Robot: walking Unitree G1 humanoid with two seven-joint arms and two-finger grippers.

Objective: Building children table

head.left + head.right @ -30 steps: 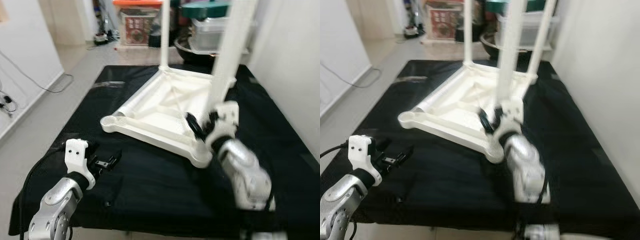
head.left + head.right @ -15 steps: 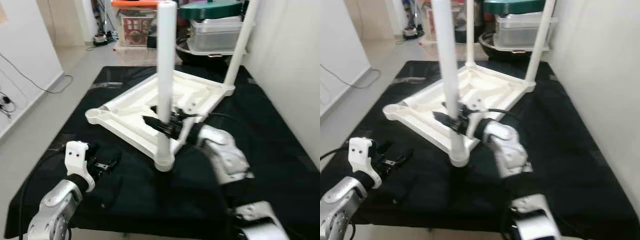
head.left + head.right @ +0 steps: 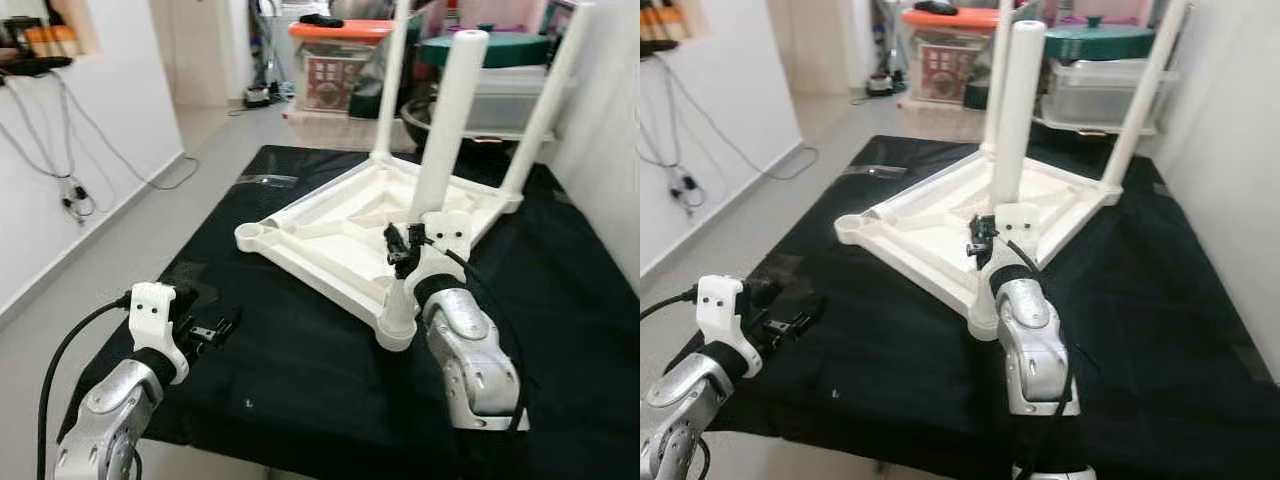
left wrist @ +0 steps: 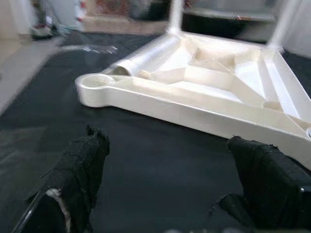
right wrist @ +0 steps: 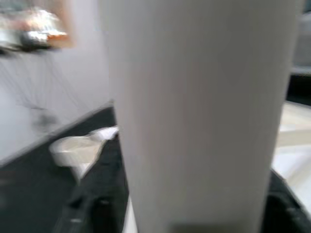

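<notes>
Left eye view: nearest the robot, at the front left corner of a black cloth (image 3: 300,380), the left gripper (image 3: 215,328) hovers just above the fabric. Left wrist view shows its 2 padded fingers (image 4: 80,167) spread wide with nothing between them, aimed at the tabletop's legless corner.

Further back, the white tabletop (image 3: 335,225) lies upside down across the middle of the cloth. 3 legs stand in its corner sockets: 1 leg (image 3: 440,160) at the front right corner, nearest the robot, and 2 more at the far corners. The front left socket (image 3: 258,236) is empty. A loose 4th leg lies along the tabletop's left edge.

The right gripper (image 3: 402,250) is at the base of the near leg, low down just above its socket. In the right wrist view the leg's white shaft fills most of the frame between dark finger shapes, so the jaws appear closed around it, though the contact itself is blurred.

Behind the cloth are stacked storage boxes (image 3: 340,60) and a pot.

Risks, as a judgement: the grip sits low on a tall leg, so a sideways pull could tilt it or leave it loose in its socket. The tabletop rests freely on cloth, so twisting or pushing may slide or spin the whole piece. The open left gripper is not bracing it.
</notes>
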